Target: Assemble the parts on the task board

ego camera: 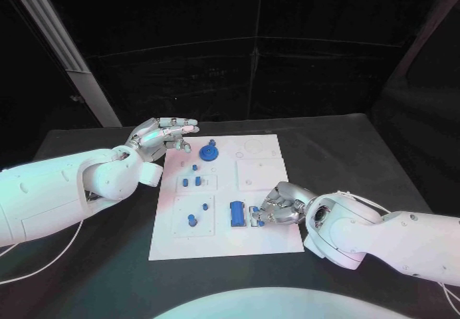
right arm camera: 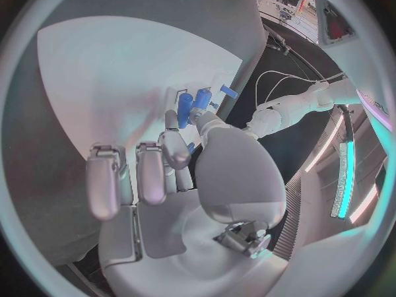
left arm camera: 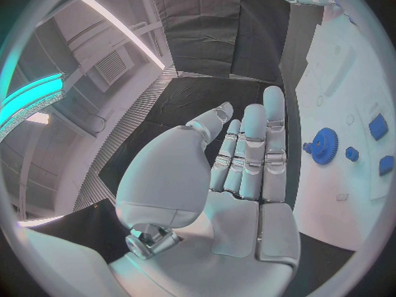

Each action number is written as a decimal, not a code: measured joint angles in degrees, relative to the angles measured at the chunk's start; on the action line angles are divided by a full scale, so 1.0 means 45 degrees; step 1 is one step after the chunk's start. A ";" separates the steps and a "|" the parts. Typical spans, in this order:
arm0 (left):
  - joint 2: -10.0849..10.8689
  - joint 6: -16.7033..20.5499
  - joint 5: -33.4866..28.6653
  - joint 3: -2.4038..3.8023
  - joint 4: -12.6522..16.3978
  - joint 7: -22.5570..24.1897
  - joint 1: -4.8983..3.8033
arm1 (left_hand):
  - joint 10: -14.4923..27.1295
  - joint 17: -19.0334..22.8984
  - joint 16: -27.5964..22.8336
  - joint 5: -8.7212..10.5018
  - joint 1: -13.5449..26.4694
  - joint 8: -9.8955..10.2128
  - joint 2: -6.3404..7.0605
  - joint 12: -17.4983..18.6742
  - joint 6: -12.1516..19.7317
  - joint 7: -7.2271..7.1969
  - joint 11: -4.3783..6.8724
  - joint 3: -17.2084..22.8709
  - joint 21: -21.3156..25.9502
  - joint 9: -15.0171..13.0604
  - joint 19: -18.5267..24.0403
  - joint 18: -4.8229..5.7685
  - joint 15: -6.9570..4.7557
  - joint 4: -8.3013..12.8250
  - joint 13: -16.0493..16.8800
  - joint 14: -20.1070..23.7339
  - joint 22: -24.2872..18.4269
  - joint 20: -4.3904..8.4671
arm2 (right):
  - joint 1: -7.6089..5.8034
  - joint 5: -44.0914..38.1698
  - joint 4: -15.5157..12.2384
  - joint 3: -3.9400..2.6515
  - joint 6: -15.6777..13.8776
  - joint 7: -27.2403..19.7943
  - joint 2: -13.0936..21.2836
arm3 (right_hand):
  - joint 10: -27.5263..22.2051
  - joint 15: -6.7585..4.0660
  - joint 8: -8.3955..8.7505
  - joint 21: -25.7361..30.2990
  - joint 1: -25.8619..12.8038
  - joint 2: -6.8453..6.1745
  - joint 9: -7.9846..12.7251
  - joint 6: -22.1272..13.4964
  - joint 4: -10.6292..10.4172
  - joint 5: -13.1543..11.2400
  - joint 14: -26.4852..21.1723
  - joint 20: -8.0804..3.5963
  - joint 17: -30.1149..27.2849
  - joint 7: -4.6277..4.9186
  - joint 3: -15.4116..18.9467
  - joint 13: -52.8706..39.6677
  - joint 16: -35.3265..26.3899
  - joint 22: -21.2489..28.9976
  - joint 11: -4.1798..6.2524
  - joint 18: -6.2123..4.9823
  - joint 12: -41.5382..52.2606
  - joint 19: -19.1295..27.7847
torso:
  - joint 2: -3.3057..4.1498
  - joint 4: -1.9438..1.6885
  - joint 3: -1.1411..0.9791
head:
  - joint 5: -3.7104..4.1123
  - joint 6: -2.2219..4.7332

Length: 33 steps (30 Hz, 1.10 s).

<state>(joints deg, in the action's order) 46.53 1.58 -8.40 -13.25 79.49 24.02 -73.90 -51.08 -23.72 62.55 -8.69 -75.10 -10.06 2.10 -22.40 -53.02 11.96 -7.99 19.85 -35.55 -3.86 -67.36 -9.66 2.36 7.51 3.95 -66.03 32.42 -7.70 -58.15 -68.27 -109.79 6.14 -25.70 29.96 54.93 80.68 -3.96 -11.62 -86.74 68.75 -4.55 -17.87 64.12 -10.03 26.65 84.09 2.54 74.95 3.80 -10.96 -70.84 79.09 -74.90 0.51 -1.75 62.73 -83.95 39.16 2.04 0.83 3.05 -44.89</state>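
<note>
The white task board (ego camera: 264, 239) lies in the middle of the table. On it a blue gear (ego camera: 211, 155) stands near the far end, with several small blue parts (ego camera: 192, 179) nearer me. A long blue block (ego camera: 236, 212) stands near the board's right side. My right hand (ego camera: 278, 206) hovers just right of that block and pinches a small blue part (ego camera: 258, 222) between thumb and a finger; the part (right arm camera: 191, 148) peeks out between them. My left hand (ego camera: 163, 136) hangs over the board's far left corner, fingers (left arm camera: 251, 152) stretched out and holding nothing, beside the gear (left arm camera: 324, 140).
Black table (ego camera: 355, 153) surrounds the board on all sides. Empty outlined recesses (ego camera: 257, 169) mark the board's far right part. My left forearm (ego camera: 58, 193) lies over the table left of the board.
</note>
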 measured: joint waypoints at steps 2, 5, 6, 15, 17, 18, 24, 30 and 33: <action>-0.0004 0.0000 0.0000 0.0000 0.0004 0.0000 0.0000 | 0.0000 0.0000 0.0000 0.0000 0.0000 0.0000 0.0000 0.0000 0.0000 0.0000 0.0000 0.0000 0.0000 0.0000 0.0000 0.0000 0.0000 0.0000 0.0000 0.0000 0.0000 0.0000 | 0.0000 -0.0008 0.0064 0.0000 0.0091 0.0121 -0.0058 | 0.0000 -0.0033 -0.0006 0.0000 -0.0051 0.0027 -0.0010 0.0000 -0.0044 0.0002 -0.0034 0.0000 -0.0001 0.0000 0.0044 0.0016 0.0000 0.0000 0.0000 -0.0001 0.0000 0.0000 | 0.0000 0.0000 0.0006 | 0.0010 -0.0018; -0.0006 0.0000 0.0001 0.0000 0.0009 0.0000 0.0000 | 0.0000 0.0000 -0.0001 0.0000 0.0000 0.0006 0.0000 0.0000 0.0000 0.0000 0.0000 0.0000 0.0000 0.0000 0.0000 0.0001 0.0000 0.0000 0.0000 0.0000 0.0000 0.0000 | 0.0000 -0.0048 0.0127 0.0000 0.0228 0.0296 -0.0131 | 0.0000 -0.0033 -0.0007 0.0000 -0.0051 0.0026 -0.0028 0.0000 -0.0044 0.0002 -0.0034 0.0000 -0.0001 0.0000 0.0044 0.0032 0.0000 0.0000 0.0000 0.0000 0.0000 0.0000 | -0.0001 0.0000 0.0013 | 0.0012 -0.0031; -0.0006 -0.0001 0.0001 0.0000 0.0010 0.0000 0.0000 | 0.0000 0.0000 -0.0002 0.0000 0.0000 0.0006 0.0000 0.0000 0.0000 0.0000 0.0000 0.0000 0.0000 0.0000 0.0000 0.0001 0.0000 0.0000 0.0000 0.0000 0.0000 0.0000 | 0.0000 -0.0079 0.0147 0.0000 0.0285 0.0370 -0.0170 | -0.0001 -0.0033 -0.0007 0.0000 -0.0051 0.0027 -0.0028 0.0022 -0.0044 0.0002 -0.0034 0.0000 -0.0001 -0.0022 0.0044 0.0032 0.0000 0.0000 0.0000 -0.0001 0.0000 0.0000 | -0.0001 -0.0001 0.0015 | 0.0012 -0.0035; -0.0001 -0.0002 0.0002 0.0000 0.0014 0.0000 -0.0001 | 0.0000 -0.0001 -0.0002 0.0000 0.0000 0.0007 0.0000 0.0000 0.0000 0.0000 0.0000 0.0000 0.0000 0.0000 0.0000 0.0000 0.0000 0.0000 0.0000 0.0000 0.0001 0.0000 | -0.0007 -0.0485 0.0206 -0.0011 0.0468 0.0777 -0.0388 | 0.0001 -0.0033 -0.0034 0.0000 -0.0051 0.0026 -0.0066 0.0067 -0.0055 0.0002 -0.0034 0.0000 -0.0002 -0.0067 0.0056 0.0032 0.0000 0.0000 0.0003 -0.0001 -0.0001 0.0001 | -0.0009 -0.0009 0.0013 | -0.0028 -0.0034; -0.0001 -0.0003 0.0002 0.0000 0.0013 -0.0001 -0.0001 | 0.0000 -0.0001 -0.0002 0.0000 0.0000 0.0007 0.0000 0.0000 0.0000 0.0000 0.0000 0.0000 0.0000 0.0000 0.0000 0.0000 0.0000 0.0000 0.0000 0.0000 0.0001 0.0000 | -0.0008 -0.0590 0.0216 -0.0011 0.0468 0.0845 -0.0417 | 0.0045 -0.0033 -0.0033 0.0000 -0.0051 0.0026 -0.0065 0.0067 -0.0055 0.0002 -0.0034 0.0000 -0.0003 -0.0068 0.0056 0.0031 0.0000 0.0000 0.0047 0.0000 -0.0001 0.0001 | -0.0009 -0.0009 0.0013 | -0.0033 -0.0034; -0.0001 -0.0003 0.0003 0.0000 0.0013 -0.0001 -0.0001 | 0.0000 -0.0001 -0.0003 0.0000 0.0000 0.0007 0.0000 0.0000 0.0000 0.0000 0.0000 0.0000 0.0000 0.0000 0.0000 0.0000 0.0000 0.0000 0.0000 0.0000 0.0001 0.0000 | -0.0008 -0.0631 0.0221 -0.0011 0.0468 0.0869 -0.0428 | 0.0045 -0.0033 -0.0033 0.0000 -0.0051 0.0026 -0.0063 0.0068 -0.0055 0.0002 -0.0034 0.0000 -0.0003 -0.0067 0.0056 0.0031 0.0000 0.0000 0.0047 -0.0002 -0.0001 0.0001 | -0.0009 -0.0009 0.0013 | -0.0034 -0.0034; -0.0003 -0.0005 0.0003 0.0000 0.0003 -0.0007 -0.0001 | 0.0000 -0.0002 -0.0003 0.0000 0.0000 0.0007 0.0000 0.0000 0.0000 0.0000 0.0000 0.0000 0.0000 0.0000 0.0000 0.0000 0.0000 0.0000 0.0000 0.0000 0.0001 0.0000 | -0.0008 -0.0828 0.0222 -0.0010 0.0468 0.0976 -0.0482 | 0.0045 -0.0032 -0.0034 0.0000 -0.0050 0.0027 -0.0098 0.0067 -0.0065 0.0002 -0.0034 0.0001 -0.0004 -0.0067 0.0143 0.0031 0.0000 0.0000 0.0047 -0.0001 -0.0001 0.0001 | -0.0012 -0.0009 0.0007 | -0.0037 -0.0026; -0.0007 -0.0015 0.0004 0.0000 0.0000 -0.0015 -0.0002 | 0.0000 0.0009 -0.0003 0.0000 0.0000 0.0007 0.0000 -0.0052 0.0000 0.0000 0.0000 0.0000 0.0000 0.0000 0.0000 0.0000 0.0045 0.0000 -0.0005 0.0045 -0.0013 0.0000 | -0.0007 -0.0925 0.0221 -0.0005 0.0463 0.1029 -0.0508 | 0.0072 -0.0032 -0.0115 0.0000 -0.0136 0.0112 -0.0181 0.0195 -0.0159 0.0001 -0.0034 -0.0048 -0.0004 -0.0125 0.0237 0.0020 0.0000 0.0000 0.0073 0.0000 -0.0001 -0.0047 | -0.0012 -0.0009 0.0006 | -0.0037 -0.0023; -0.0008 -0.0024 0.0004 0.0000 0.0000 -0.0022 -0.0002 | 0.0000 0.0009 -0.0003 0.0000 0.0000 0.0007 0.0000 -0.0052 0.0000 0.0000 0.0000 0.0000 0.0000 0.0000 0.0000 0.0001 0.0044 0.0000 -0.0010 0.0045 -0.0012 0.0000 | -0.0004 -0.0952 0.0225 -0.0002 0.0462 0.1054 -0.0521 | 0.0090 -0.0087 -0.0229 0.0001 -0.0244 0.0178 -0.0284 0.0239 -0.0272 0.0001 0.0008 -0.0094 -0.0004 -0.0169 0.0350 0.0004 -0.0001 0.0000 0.0091 -0.0001 -0.0001 -0.0001 | -0.0012 -0.0009 0.0006 | -0.0016 -0.0020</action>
<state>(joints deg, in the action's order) 46.49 1.47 -8.38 -13.25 79.49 23.92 -73.91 -51.09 -23.68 62.53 -8.69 -75.10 -10.03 2.10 -22.63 -53.02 11.96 -7.99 19.85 -35.55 -3.86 -67.36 -9.65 2.56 7.51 3.90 -65.83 32.36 -7.70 -58.17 -72.55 -108.78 6.13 -23.62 34.70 52.58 81.08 -4.35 -12.65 -86.74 67.65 -3.75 -19.15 65.20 -11.26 26.66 84.13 2.11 74.93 3.04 -9.38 -70.82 79.08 -74.90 0.92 -1.75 62.73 -83.95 39.10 2.00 0.86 2.98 -44.98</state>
